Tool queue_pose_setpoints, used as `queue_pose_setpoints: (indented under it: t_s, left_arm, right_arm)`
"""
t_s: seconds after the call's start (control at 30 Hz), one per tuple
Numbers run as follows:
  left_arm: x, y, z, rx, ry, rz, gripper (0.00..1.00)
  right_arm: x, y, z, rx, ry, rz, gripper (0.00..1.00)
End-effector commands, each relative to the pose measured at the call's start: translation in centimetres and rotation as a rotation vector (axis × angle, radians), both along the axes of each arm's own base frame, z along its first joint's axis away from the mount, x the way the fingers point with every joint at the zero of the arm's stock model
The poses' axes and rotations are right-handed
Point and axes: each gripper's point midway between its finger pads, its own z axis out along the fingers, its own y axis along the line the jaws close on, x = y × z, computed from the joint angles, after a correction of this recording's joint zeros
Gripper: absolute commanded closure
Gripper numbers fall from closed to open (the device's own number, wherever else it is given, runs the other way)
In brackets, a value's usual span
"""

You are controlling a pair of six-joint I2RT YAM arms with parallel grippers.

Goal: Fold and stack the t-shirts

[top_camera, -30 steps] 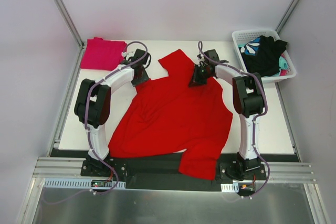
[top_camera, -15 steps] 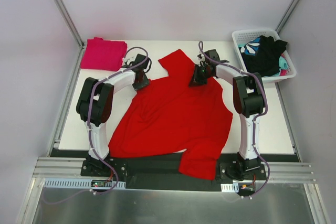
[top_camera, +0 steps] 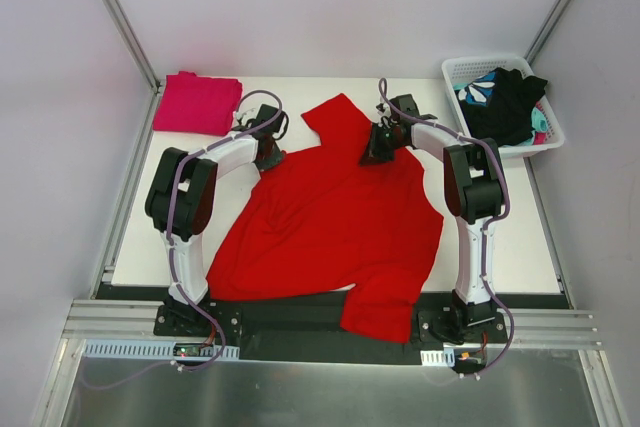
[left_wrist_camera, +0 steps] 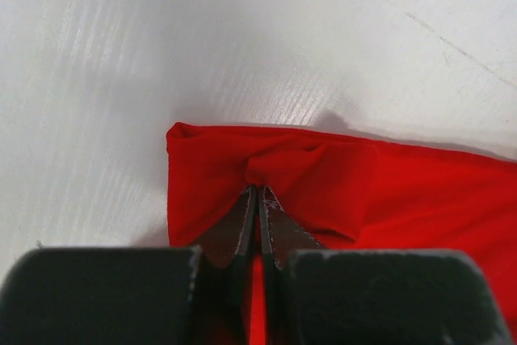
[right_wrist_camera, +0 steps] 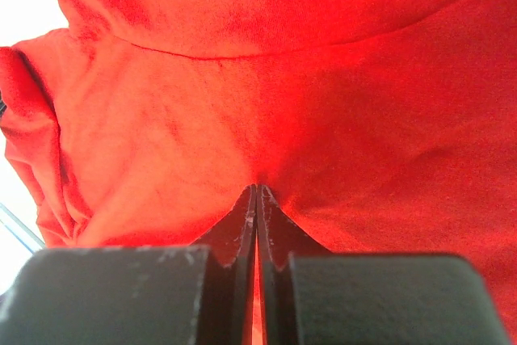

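Note:
A large red t-shirt (top_camera: 335, 217) lies spread and rumpled across the white table, its lower end hanging over the near edge. My left gripper (top_camera: 268, 155) is shut on the red t-shirt (left_wrist_camera: 323, 179) at its far left corner, where a small pinch of cloth bunches at the fingertips. My right gripper (top_camera: 378, 152) is shut on the red t-shirt (right_wrist_camera: 266, 94) near its far right shoulder. A folded magenta-pink t-shirt (top_camera: 196, 102) sits at the far left corner of the table.
A white basket (top_camera: 455, 74) at the far right holds black (top_camera: 510, 102) and teal-and-white patterned garments (top_camera: 477, 88). Metal frame posts rise at both far corners. Bare white table (top_camera: 150, 217) shows left of the shirt, and more to the right of it.
My left gripper has moved down onto the shirt's corner and closed on it. The right arm and the shirt's body have stayed put.

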Motion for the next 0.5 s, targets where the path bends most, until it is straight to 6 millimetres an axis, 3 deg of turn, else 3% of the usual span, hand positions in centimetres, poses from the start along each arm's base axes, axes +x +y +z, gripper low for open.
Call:
queue_pose_setpoints:
  t_s: [0.0,0.3,0.47]
  left_arm:
    - [0.2,0.7,1.3,0.018,-0.030,0.004,1.00]
    - [-0.5,6.2,5.7,0.143,-0.072,0.067,1.00]
    - [-0.7,8.3,6.6,0.185,-0.074,0.090,1.00]
  right_arm:
    - [0.8,0.3,0.9,0.026,-0.026,0.011,0.99]
    - [1.0,0.3,0.9,0.030,-0.030,0.011,0.99]
    - [1.0,0.3,0.8,0.029,-0.029,0.009,0.99]
